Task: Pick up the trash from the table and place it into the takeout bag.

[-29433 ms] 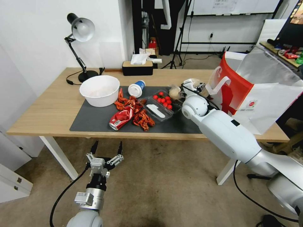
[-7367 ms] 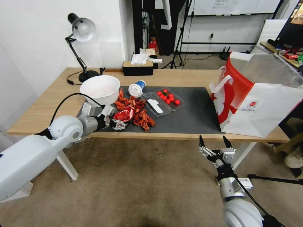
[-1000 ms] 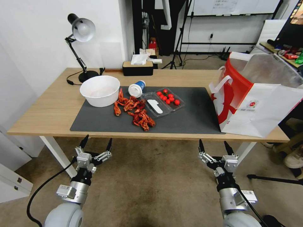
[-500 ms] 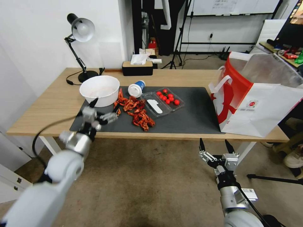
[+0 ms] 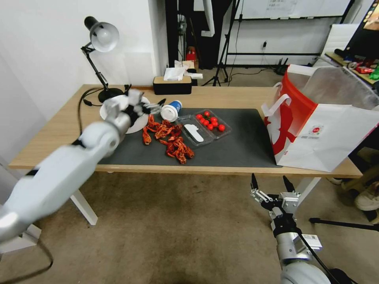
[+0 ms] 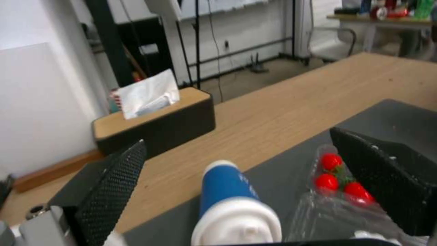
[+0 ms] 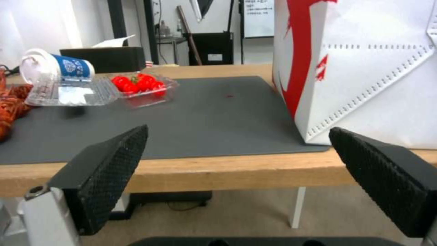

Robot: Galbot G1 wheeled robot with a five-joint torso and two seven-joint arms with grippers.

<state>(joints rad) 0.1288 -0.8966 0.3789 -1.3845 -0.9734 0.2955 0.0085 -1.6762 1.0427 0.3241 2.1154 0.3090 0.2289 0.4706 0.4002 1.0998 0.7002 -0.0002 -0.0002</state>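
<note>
The robot's arms are smooth, glossy white shells, thick and rounded, swelling into ball-like joints. The left arm tapers to a silvery metal wrist and a pale grey gripper body; the left gripper (image 5: pixel 152 105) has slim black fingers (image 6: pixel 109 191) whose inner faces carry a fine diamond-grid texture. A thin black cable loops from its wrist back along the forearm. The right gripper (image 5: pixel 271 184) is built the same: two pointed black fingers (image 7: pixel 106 171) on light grey linkages with small screws, mounted on a black collar and a brushed-silver cylinder. A small white label with dark print sits on that wrist, and a black cable trails beside it.
</note>
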